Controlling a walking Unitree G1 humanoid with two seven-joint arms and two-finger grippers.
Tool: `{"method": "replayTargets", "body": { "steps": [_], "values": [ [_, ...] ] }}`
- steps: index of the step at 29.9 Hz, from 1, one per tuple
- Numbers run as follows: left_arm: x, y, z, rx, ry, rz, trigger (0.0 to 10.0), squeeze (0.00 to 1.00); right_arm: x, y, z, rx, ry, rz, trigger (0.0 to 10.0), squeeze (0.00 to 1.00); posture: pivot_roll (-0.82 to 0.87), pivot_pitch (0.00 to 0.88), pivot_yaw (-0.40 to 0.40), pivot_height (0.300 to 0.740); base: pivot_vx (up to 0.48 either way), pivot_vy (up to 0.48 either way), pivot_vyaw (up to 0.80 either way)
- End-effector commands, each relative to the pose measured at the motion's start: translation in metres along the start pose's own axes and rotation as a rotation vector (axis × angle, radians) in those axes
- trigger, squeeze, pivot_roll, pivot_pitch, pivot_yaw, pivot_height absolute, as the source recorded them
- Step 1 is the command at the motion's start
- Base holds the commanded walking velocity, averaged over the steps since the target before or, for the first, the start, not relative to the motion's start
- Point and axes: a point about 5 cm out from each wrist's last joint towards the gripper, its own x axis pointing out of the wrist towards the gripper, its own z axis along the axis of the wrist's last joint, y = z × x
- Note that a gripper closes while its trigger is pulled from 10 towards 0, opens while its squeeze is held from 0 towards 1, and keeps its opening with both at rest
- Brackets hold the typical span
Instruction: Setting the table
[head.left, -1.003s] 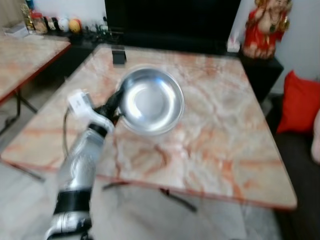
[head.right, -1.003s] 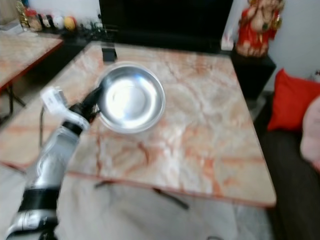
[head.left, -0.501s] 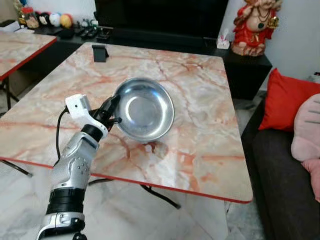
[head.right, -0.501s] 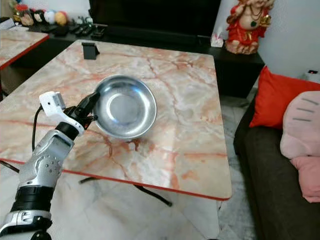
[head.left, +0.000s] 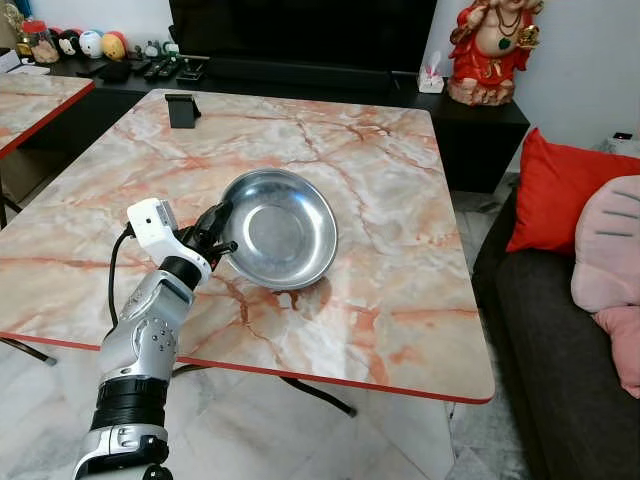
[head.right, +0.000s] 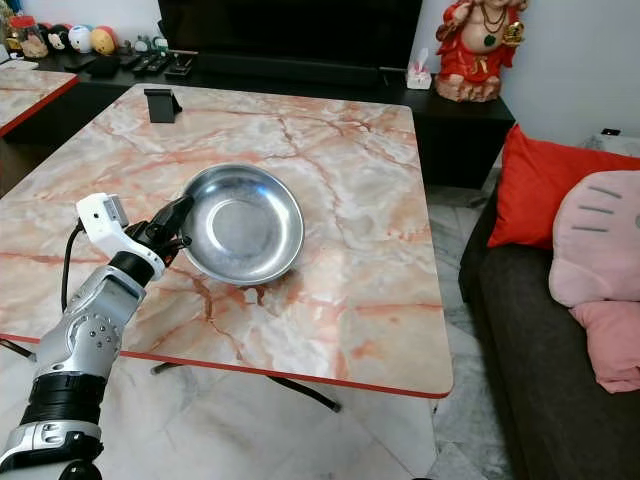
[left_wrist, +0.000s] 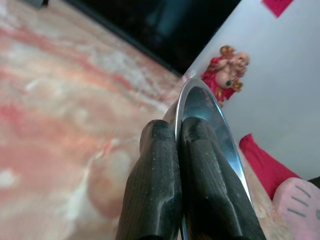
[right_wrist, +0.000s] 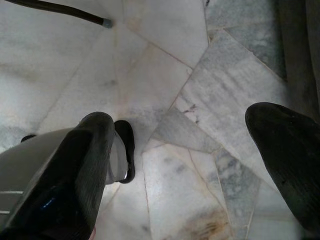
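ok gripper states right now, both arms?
Left gripper: closed on the rim of the steel bowl, over the marble table.
Right gripper: open, holding nothing, above the floor.

One steel bowl (head.left: 279, 226). Two marble worktops: the big one (head.left: 400, 270) and a second (head.left: 35, 95) at far left. One black stand (head.left: 181, 109) on the big worktop. One red statue (head.left: 487, 50). One red cushion (head.left: 565, 195), two pink cushions (head.left: 608, 258). One tissue box (head.left: 431, 80). Two grippers: left (head.left: 218, 236), right (right_wrist: 185, 165), each with two black fingers (left_wrist: 155, 185).
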Motion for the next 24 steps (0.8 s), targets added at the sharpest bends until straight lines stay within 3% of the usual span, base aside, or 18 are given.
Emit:
{"method": "replayTargets", "body": {
  "steps": [1, 6, 11, 18, 24],
  "values": [
    [-0.006, 0.005, -0.001, -0.06, -0.008, 0.053, 10.0, 0.0, -0.002, -0.001, -0.005, 0.007, 0.019, -0.003, 10.0, 0.0, 0.04, 0.0, -0.036, 0.74, 0.0, 0.0, 0.0],
    [-0.014, 0.01, -0.004, -0.123, 0.002, 0.085, 10.0, 0.0, -0.002, -0.001, -0.005, 0.007, 0.021, -0.002, 10.0, 0.0, 0.05, 0.0, -0.033, 0.74, 0.0, 0.0, 0.0],
    [-0.032, 0.027, 0.001, -0.131, 0.0, 0.172, 10.0, 0.0, -0.002, 0.0, -0.006, 0.004, 0.024, 0.003, 10.0, 0.0, 0.05, 0.0, -0.035, 0.74, 0.0, 0.0, 0.0],
    [-0.038, 0.032, 0.004, -0.121, 0.007, 0.183, 10.0, 0.0, -0.002, -0.001, -0.006, 0.001, 0.026, 0.007, 10.0, 0.0, 0.06, 0.0, -0.037, 0.74, 0.0, 0.0, 0.0],
    [-0.041, 0.031, -0.003, -0.12, 0.075, 0.184, 10.0, 0.0, -0.002, 0.0, -0.005, 0.002, 0.024, 0.012, 10.0, 0.0, 0.05, 0.0, -0.034, 0.74, 0.0, 0.0, 0.0]
  ]
}}
